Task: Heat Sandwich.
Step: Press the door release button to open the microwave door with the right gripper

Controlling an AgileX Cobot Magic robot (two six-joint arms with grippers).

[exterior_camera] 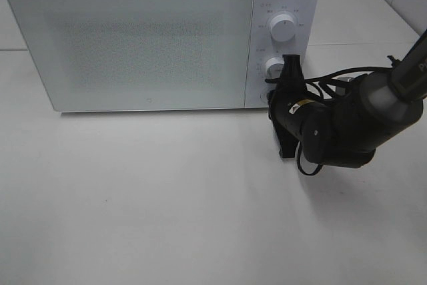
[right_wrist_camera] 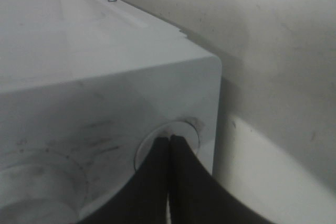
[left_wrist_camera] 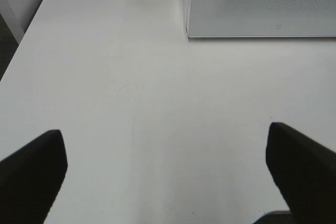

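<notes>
- The sandwich shows in none of the views, so I cannot tell where it is.
- The white microwave (exterior_camera: 147,38) fills the upper left and middle of the high view. Its frosted door (exterior_camera: 133,45) is closed and nothing can be made out through it.
- On the control panel at the microwave's right end sit two round knobs, the upper knob (exterior_camera: 283,28) above the lower knob (exterior_camera: 272,66).
- The right gripper (exterior_camera: 291,62) reaches in from the right edge of the high view, with its tip against the panel just beside the lower knob.
- In the right wrist view its jaws are pressed together with nothing between them. The fingertips (right_wrist_camera: 160,142) touch a round control (right_wrist_camera: 184,129) near the microwave's corner; whether this is a knob or a button I cannot tell.
- The left gripper (left_wrist_camera: 168,177) hangs over the bare white table (left_wrist_camera: 131,77), its two dark fingers (left_wrist_camera: 31,177) spread wide at the lower corners of its wrist view, holding nothing.
- The microwave's front corner sits at the upper right of that view.
</notes>
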